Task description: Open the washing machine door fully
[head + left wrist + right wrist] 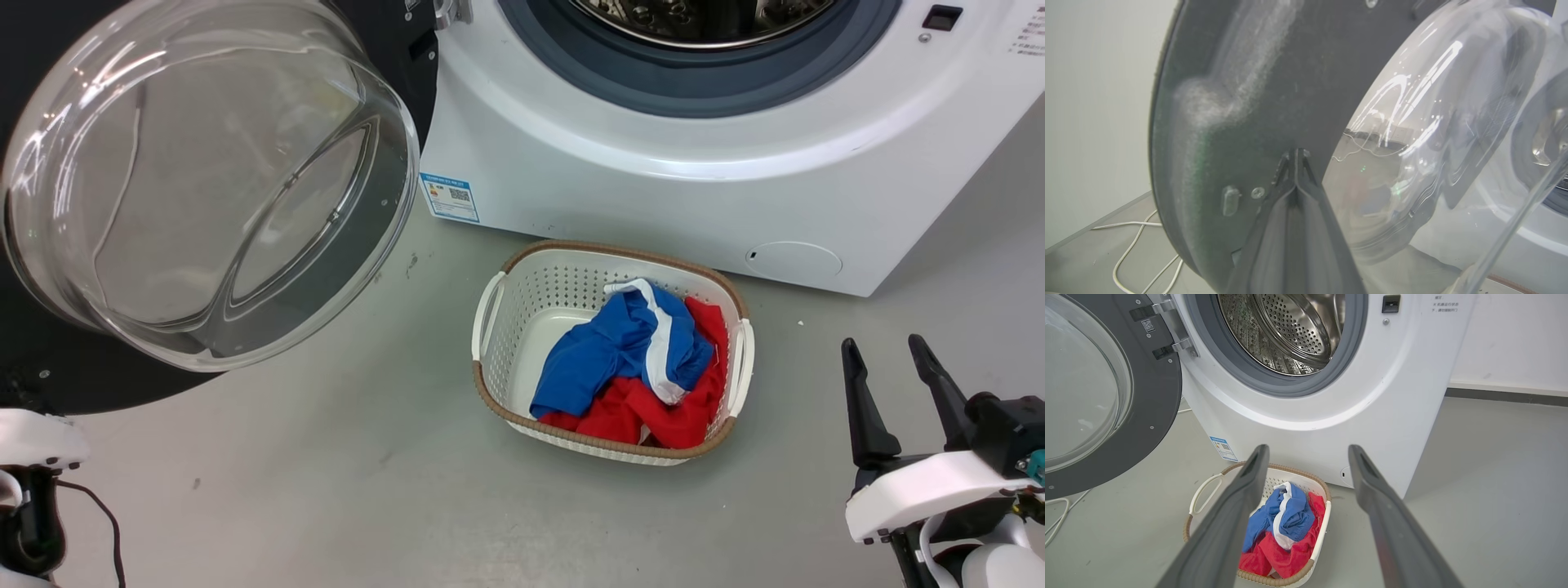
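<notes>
The washing machine door (212, 180) hangs swung out to the left of the white washing machine (653, 188). Its bulging glass bowl faces me and its black ring (1163, 396) is held by a metal hinge (1175, 330). My left gripper (1296, 154) is shut, fingertips together right at the dark inner face of the door (1257, 81), beside the glass; I cannot tell whether they touch. My right gripper (890, 355) stands open at the lower right, well clear of the door. Its fingers (1237, 506) are to the right of the basket and hold nothing.
A white laundry basket (490, 302) with blue and red clothes (637, 367) sits on the grey floor before the machine. The steel drum opening (1290, 330) is uncovered. A white cable (1126, 253) lies on the floor behind the door near a pale wall (1094, 102).
</notes>
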Tool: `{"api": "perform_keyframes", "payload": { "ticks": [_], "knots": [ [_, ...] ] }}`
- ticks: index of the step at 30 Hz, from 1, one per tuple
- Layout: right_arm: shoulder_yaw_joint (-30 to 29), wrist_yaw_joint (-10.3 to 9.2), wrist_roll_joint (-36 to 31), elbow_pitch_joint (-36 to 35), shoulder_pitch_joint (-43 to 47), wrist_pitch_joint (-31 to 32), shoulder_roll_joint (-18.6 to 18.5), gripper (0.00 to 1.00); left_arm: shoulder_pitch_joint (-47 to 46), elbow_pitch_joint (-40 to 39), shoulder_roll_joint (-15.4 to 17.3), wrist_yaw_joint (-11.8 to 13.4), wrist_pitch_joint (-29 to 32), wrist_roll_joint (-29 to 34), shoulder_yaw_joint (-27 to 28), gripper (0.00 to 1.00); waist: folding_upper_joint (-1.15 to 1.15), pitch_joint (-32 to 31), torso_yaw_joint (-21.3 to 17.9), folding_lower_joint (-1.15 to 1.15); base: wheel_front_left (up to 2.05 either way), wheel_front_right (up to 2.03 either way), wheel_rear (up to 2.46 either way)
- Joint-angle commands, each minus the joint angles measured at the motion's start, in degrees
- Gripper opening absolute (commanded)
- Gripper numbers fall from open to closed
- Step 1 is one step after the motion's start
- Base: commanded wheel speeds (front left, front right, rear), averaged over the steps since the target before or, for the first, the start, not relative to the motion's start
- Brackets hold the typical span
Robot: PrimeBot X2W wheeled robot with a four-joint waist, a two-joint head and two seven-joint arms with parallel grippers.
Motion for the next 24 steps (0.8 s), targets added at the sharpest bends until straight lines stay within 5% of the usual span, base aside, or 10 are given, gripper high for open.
{"api": "perform_keyframes", "payload": {
  "ticks": [1, 11, 24],
  "knots": [
    [0.1, -0.01, 0.2, 0.3, -0.4, -0.4, 0.0, 1.0, -0.3, 0.2, 0.0, 0.0, -0.1, 0.6, 0.7, 0.0, 0.0, -0.4, -0.1, 0.0, 0.0, 0.0, 0.0],
    [-0.2, -0.01, 0.4, 3.2, 1.7, -2.1, 1.0, 1.0, 7.2, -7.4, -7.8, -0.8, -0.1, 6.2, 1.1, 0.0, 0.0, -6.3, 0.4, 0.0, 0.0, 0.0, 0.0],
    [0.1, -0.01, -0.1, 5.0, 6.1, -2.7, 1.9, 1.0, 24.3, -20.2, -16.0, 0.0, 2.7, 9.9, -6.1, 0.0, 0.0, -15.0, -1.0, 0.0, 0.0, 0.0, 0.0]
  ]
}}
